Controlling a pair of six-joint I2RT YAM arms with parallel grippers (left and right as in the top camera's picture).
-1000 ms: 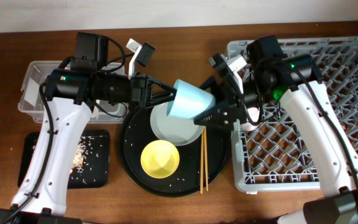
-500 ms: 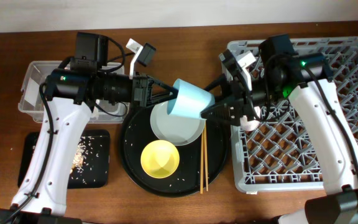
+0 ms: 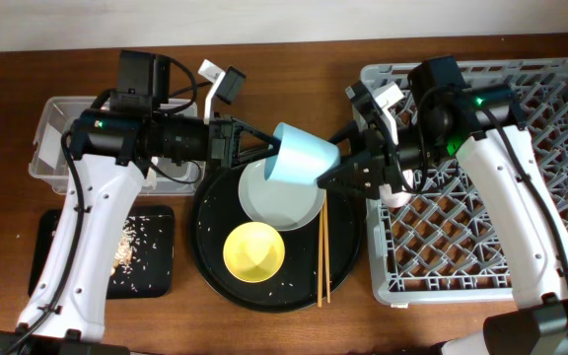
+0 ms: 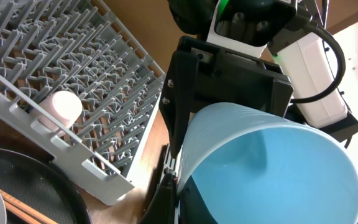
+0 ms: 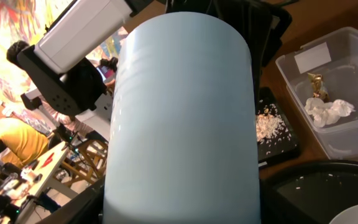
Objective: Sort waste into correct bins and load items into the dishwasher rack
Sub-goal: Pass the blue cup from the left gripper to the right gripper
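The blue cup [image 3: 299, 158] hangs tilted above the pale plate [image 3: 279, 202], between both arms. My left gripper [image 3: 275, 150] pinches the cup's rim, one finger inside and one outside [image 4: 182, 180]. My right gripper [image 3: 329, 179] has a finger on each side of the cup's body [image 5: 182, 211]. The pink cup [image 3: 399, 195] sits upside down in the grey rack [image 3: 521, 197] near its left edge. The yellow bowl [image 3: 254, 250] and chopsticks [image 3: 323, 256] lie on the round black tray [image 3: 210, 271].
The clear box [image 3: 52, 138] at the far left holds a white tissue [image 5: 328, 112] and a gold wrapper [image 5: 317, 84]. The shallow black tray [image 3: 156, 271] in front of it holds rice scraps [image 3: 129, 244]. Rice grains are scattered on the round tray.
My right arm has shifted a little right and up, bringing its fingers along the cup's body. The cup and my left arm have stayed put.
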